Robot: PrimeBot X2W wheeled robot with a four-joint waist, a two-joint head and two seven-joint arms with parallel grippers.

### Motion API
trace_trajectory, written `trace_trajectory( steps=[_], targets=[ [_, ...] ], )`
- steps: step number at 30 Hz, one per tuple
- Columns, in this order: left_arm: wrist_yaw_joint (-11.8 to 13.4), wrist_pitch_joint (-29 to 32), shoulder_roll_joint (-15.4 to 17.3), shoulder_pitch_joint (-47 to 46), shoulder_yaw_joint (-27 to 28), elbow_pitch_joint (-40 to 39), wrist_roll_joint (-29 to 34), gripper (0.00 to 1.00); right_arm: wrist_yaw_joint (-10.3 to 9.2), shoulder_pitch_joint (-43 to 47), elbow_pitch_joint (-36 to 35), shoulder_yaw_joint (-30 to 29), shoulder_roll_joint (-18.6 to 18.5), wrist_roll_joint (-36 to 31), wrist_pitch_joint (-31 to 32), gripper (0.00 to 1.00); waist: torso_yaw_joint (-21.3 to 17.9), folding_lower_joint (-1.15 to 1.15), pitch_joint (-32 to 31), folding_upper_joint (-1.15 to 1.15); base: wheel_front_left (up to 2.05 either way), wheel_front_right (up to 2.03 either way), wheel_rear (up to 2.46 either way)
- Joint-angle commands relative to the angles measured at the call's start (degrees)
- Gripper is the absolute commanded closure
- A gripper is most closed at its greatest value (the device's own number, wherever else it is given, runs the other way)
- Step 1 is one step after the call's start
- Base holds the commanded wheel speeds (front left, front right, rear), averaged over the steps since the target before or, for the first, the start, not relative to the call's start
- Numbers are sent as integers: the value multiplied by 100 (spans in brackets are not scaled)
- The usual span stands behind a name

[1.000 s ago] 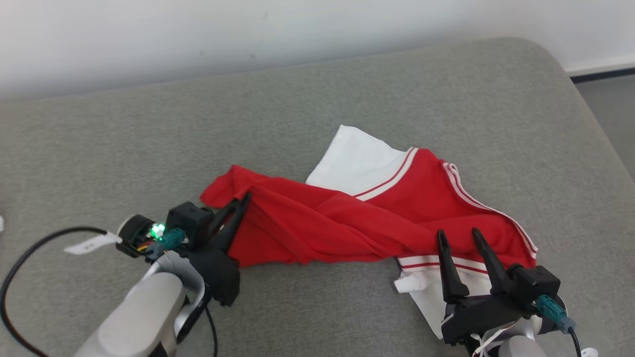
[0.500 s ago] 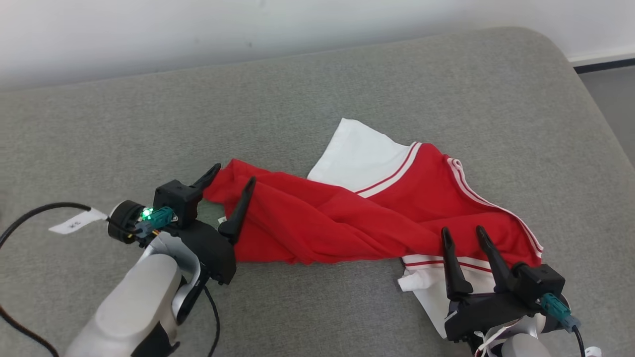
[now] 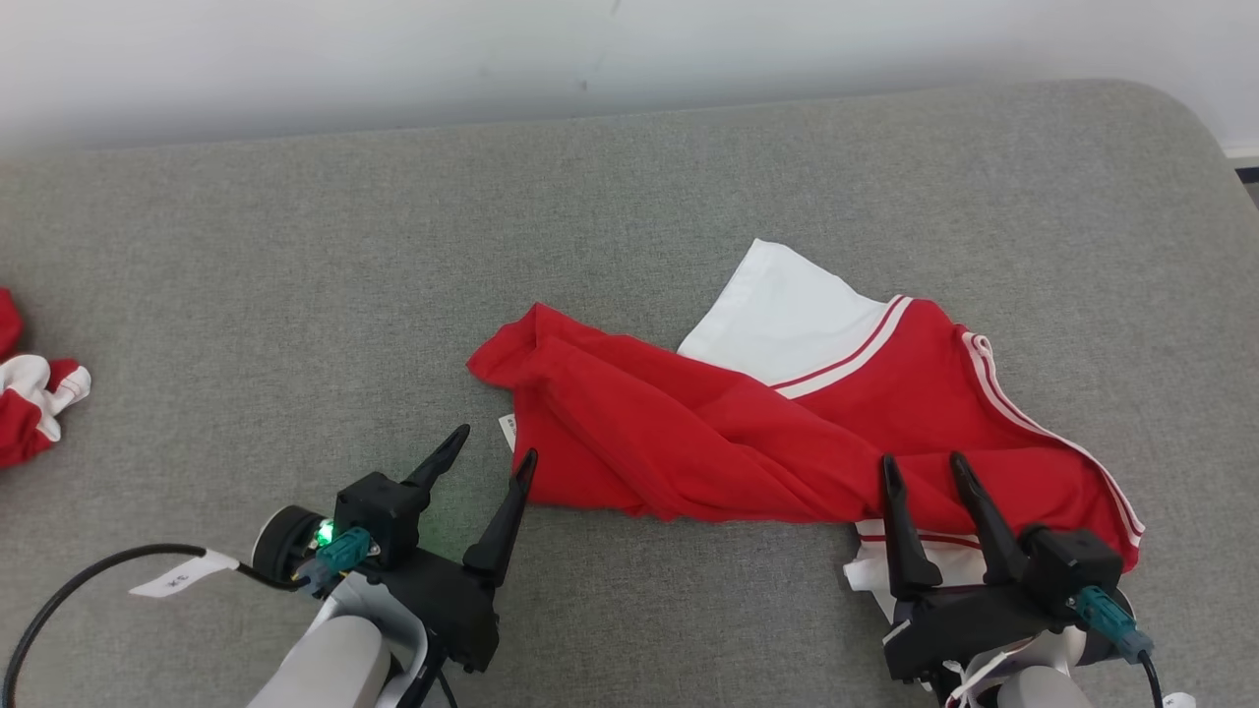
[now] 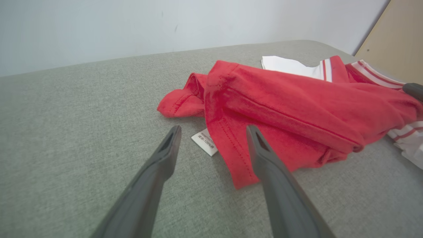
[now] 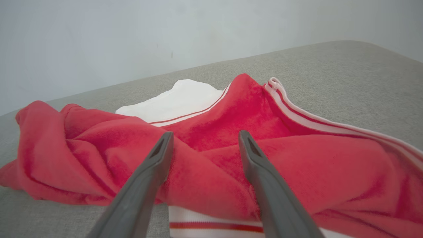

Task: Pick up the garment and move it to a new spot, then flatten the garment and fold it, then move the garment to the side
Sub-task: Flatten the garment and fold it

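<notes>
The garment [image 3: 748,423] is a red shirt with white sleeves and striped trim, lying crumpled across the grey cushion. In the left wrist view the garment [image 4: 284,109] shows its red hem and a small white label [image 4: 205,142]. My left gripper [image 3: 497,441] is open, drawn back from the shirt's left end, nothing between its fingers; it is seen again as left gripper [image 4: 214,130]. My right gripper [image 3: 923,462] is open over the shirt's lower right part, and right gripper [image 5: 204,135] hovers above red folds of the garment [image 5: 211,158].
The grey upholstered surface [image 3: 295,295] spreads wide to the left and behind the shirt, ending at a pale wall. Another red-and-white cloth [image 3: 29,403] lies at the far left edge. A black cable [image 3: 89,580] trails from my left wrist.
My left gripper went from shut on the shirt's left end to open and pulled back toward me, leaving the cloth on the cushion. The camera shifted, bringing the other cloth into view.
</notes>
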Motion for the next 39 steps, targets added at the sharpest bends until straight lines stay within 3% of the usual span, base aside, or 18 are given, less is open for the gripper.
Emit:
trace_trajectory(
  steps=[1, 10, 11, 12, 13, 14, 15, 21, 30, 35, 39],
  targets=[
    [12, -19, -48, 95, 7, 22, 21, 0, -13, 3, -9, 23, -1, -9, -2, 0, 2, 0, 17, 0, 0, 0, 0],
    [11, -20, -156, 274, -168, 247, -155, 0, -13, 1, 4, 92, 0, 32, -2, 0, -248, 0, 16, 0, 0, 0, 0],
    [11, -20, -164, 283, -193, 275, -197, 11, -13, 27, -4, 90, -1, 30, -2, 0, -274, 0, 8, 0, 0, 0, 0],
    [11, -20, -169, 278, -223, 297, -211, 59, -13, 54, -12, 77, -1, 26, -2, 0, -290, 0, 0, 0, 0, 0, 0],
    [11, -20, -168, 265, -233, 313, -235, 70, -13, 70, -9, 77, 0, 19, -2, 0, -307, 0, -11, 0, 0, 0, 0],
    [11, -20, -164, 262, -255, 326, -258, 96, -13, 78, -2, 70, 2, 12, -2, 0, -319, 0, -25, 0, 0, 0, 0],
    [11, -20, -161, 262, -274, 336, -275, 100, -13, 88, -9, 67, 1, 3, -2, 0, -328, 0, -39, 0, 0, 0, 0],
    [11, -20, -153, 370, -187, 100, -172, 100, -13, 221, -26, -28, 3, -59, -2, 0, -237, 0, -177, 0, 0, 0, 0],
    [22, -20, 152, 1316, 37, -1174, 324, 100, -13, 481, -3, -32, 0, -5, -2, 0, 285, 0, -549, 0, 0, 0, 0],
    [234, -19, 384, 2044, 191, -1779, 336, 100, -13, 511, -14, -62, -2, 1, -3, 0, 546, 0, -560, 0, 0, 0, 0],
    [298, -20, 526, 2342, 246, -1799, 324, 100, -13, 487, -24, -87, -3, -28, -2, 0, 661, 0, -516, 0, 0, 0, 0]
  ],
)
